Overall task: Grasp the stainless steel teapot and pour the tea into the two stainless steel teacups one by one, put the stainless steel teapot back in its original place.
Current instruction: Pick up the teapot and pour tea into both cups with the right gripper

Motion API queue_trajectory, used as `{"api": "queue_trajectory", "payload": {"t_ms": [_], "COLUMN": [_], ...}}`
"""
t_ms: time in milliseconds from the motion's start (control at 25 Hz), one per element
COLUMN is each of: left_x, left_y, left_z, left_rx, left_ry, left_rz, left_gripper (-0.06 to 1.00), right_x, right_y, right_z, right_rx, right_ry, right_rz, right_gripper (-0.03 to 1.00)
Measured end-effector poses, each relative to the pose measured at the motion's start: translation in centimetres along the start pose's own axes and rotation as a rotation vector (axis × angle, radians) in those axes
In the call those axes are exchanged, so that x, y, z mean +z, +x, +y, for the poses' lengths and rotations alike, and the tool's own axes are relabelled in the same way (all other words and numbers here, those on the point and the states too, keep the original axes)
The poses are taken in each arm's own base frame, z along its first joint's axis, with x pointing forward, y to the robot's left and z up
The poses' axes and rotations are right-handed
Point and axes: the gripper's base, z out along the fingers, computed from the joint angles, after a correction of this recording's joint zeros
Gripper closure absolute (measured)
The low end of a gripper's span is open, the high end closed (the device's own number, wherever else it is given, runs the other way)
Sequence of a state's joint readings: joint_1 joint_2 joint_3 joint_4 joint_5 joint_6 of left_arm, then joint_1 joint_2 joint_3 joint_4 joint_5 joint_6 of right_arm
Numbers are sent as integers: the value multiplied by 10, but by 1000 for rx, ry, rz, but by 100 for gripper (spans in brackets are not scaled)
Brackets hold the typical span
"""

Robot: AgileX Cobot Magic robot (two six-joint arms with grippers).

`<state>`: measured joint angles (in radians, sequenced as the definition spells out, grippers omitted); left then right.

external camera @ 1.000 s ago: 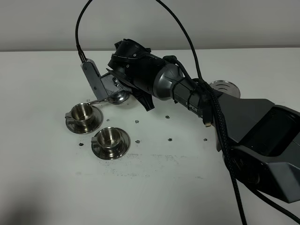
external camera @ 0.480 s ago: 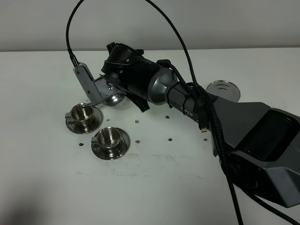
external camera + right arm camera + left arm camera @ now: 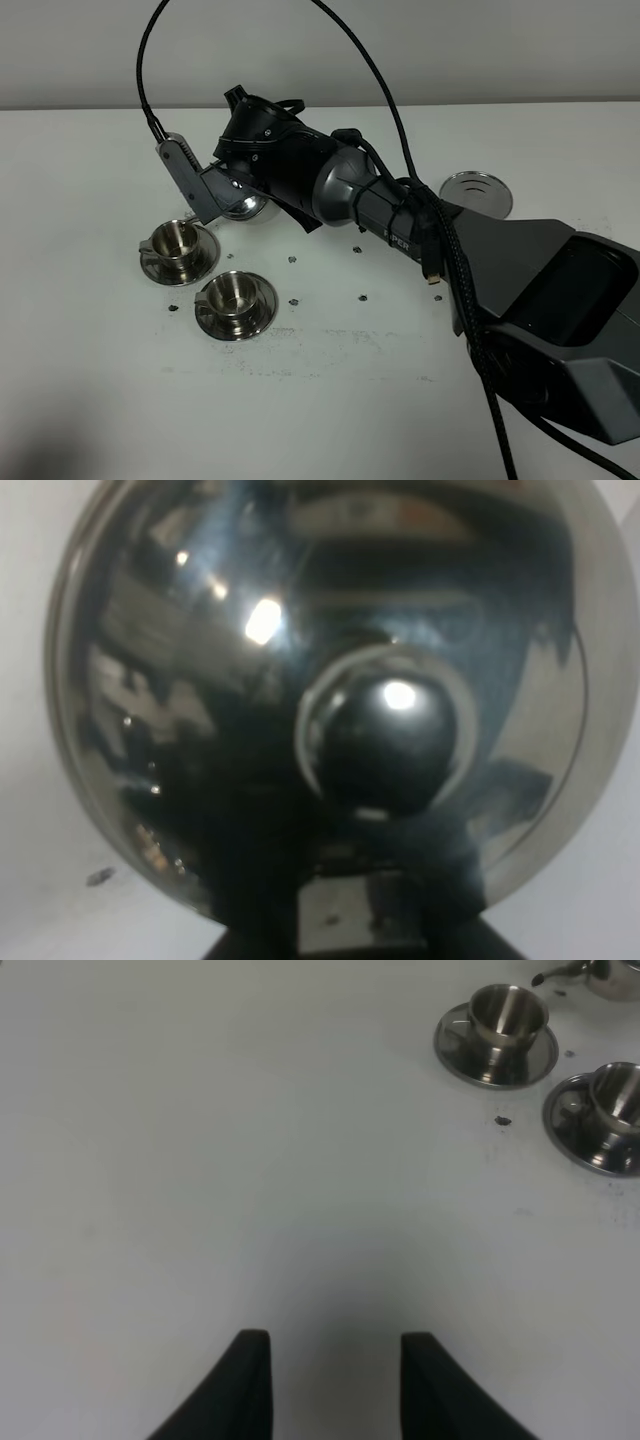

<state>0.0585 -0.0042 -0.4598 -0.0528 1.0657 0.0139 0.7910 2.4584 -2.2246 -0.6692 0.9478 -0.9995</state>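
The stainless steel teapot (image 3: 247, 207) hangs just behind the far teacup (image 3: 177, 238), mostly hidden by my right arm. My right gripper (image 3: 236, 190) has reached across to the left and is shut on it. In the right wrist view the teapot's domed lid and knob (image 3: 385, 730) fill the picture. The near teacup (image 3: 233, 292) stands on its saucer (image 3: 260, 308) beside the far one. The ringed steel disc (image 3: 477, 190) lies bare at the right. My left gripper (image 3: 335, 1385) is open and empty, well away from the cups (image 3: 506, 1010).
Small dark specks (image 3: 362, 296) dot the white table (image 3: 330, 400) around the cups. The right arm's bulky base (image 3: 560, 300) fills the right foreground, with cables arching above. The teapot's spout tip (image 3: 560, 973) shows at the left wrist view's edge.
The right gripper has drawn the teapot slightly left and back. The spout that dipped over the far teacup has lifted away from it. The left gripper shows no change.
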Motion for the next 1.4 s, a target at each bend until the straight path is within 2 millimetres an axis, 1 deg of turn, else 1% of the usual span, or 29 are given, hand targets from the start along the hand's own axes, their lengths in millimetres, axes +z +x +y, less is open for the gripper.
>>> {"api": "queue_trajectory", "payload": {"t_ms": [560,840,1160,1400], "left_x": [0,0,0,0], "left_y": [0,0,0,0], "left_z": [0,0,0,0], "left_rx": [0,0,0,0], "left_ry": [0,0,0,0], "left_rz": [0,0,0,0], "left_gripper": [58,58,58,58], "right_x": [0,-4,7,7], "right_y": [-1,-9,-15,-13], "right_z": [-3,-2,6,4], "right_rx": [-17,-30,-48,-74], "right_ry": [32,37,28,49], "right_rz": [1,-5,15,45], "right_gripper": [79,79,79,79]}}
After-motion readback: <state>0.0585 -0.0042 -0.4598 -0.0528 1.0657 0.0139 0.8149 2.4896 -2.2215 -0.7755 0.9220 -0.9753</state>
